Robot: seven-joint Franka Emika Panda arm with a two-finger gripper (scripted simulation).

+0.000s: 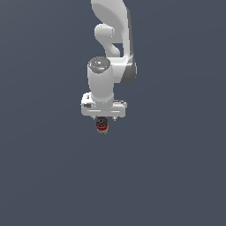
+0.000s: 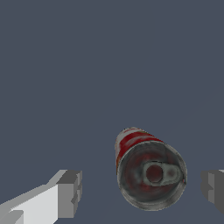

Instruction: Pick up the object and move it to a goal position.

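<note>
Red-and-white can (image 2: 148,173), between open claw (image 2: 142,188) fingers, untouched

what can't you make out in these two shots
- Exterior view: the gripper fingers are hidden under the white hand, so their spread is unreadable; the can is too small to read its label.
- Wrist view: one finger and the other are cut off by the frame edges; the can's base is hidden behind its top.
- Goal position: not marked in either view.

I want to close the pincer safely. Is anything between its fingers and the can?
Nothing visible is. In the wrist view the can sits in the open gap between the two fingers, apart from both. The pincer hangs right above it.
</note>
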